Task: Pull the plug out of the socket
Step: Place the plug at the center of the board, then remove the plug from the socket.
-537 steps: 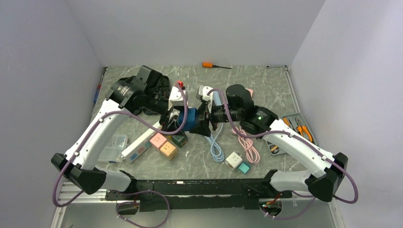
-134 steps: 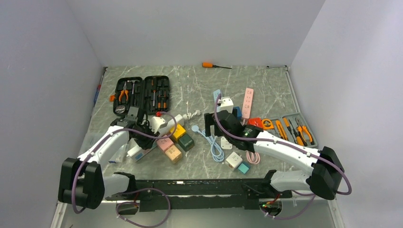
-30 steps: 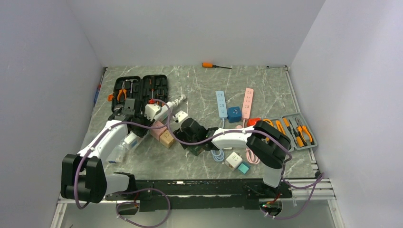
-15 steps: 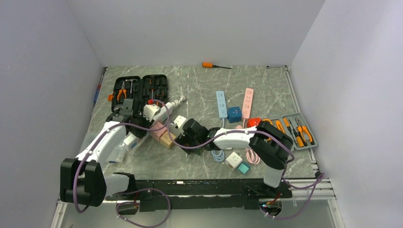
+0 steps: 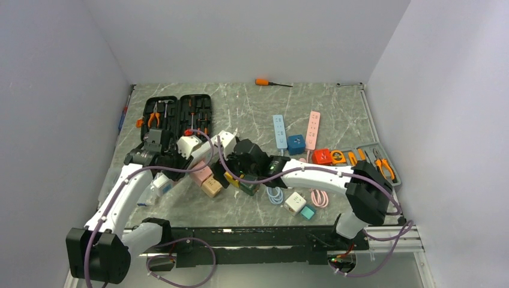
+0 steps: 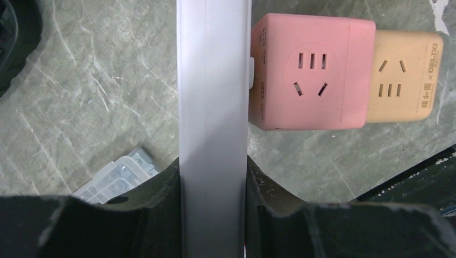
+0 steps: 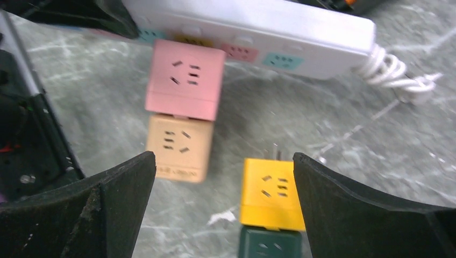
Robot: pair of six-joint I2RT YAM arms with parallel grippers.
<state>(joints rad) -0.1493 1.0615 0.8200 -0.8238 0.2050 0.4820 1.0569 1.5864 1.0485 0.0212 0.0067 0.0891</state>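
1. Clamping the white power strip (image 6: 214, 80) across its width with the left end effector (image 6: 214, 185), jaws shut hard on both long sides. Cannot tell whether resting on the table or lifted just clear of it.
2. Hanging wide open and empty with the right end effector (image 7: 223, 161), poised above the cubes, nothing between the jaws.
3. Finding the task's plug, the pink cube (image 6: 309, 72), seated against the strip's side just beyond the left jaws, with a tan cube (image 6: 403, 70) stuck onto its far face.
4. Noting a yellow cube (image 7: 268, 193) lying apart from the strip, prongs bare, a dark green cube (image 7: 269, 244) touching its opposite end. Farther out, trailing off the strip's end, its coiled cord (image 7: 395, 72).
5. Judging the step in hand: bracing the strip on one side while lining up the open jaws near the pink cube, pull not yet begun.
6. Calling next for lowering the right end effector around the pink cube's free sides and closing firmly. Then drawing straight away from the strip along the prongs, no twisting, with the strip held fast. Worth watching for the tan cube coming away alone instead.
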